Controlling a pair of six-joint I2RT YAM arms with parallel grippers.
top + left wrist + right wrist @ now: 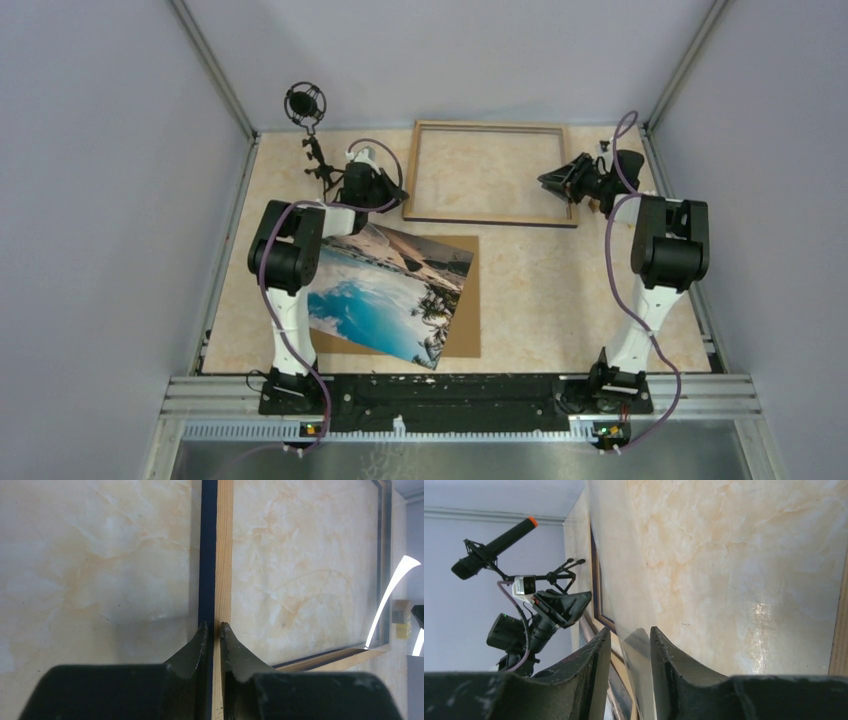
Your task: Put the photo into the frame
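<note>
You have the frame (490, 175) lying flat at the far middle of the table (560, 300). The photo (390, 290) lies askew on the backing board (468, 320), nearer you and left of centre. The left gripper (214, 627) straddles the frame's left rail; the right gripper (630, 632) is at its right rail. A microphone (305, 103) stands at the far-left corner.

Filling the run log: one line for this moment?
left claw: shut on frame | right claw: at frame, grip unclear | photo: on backing board
</note>
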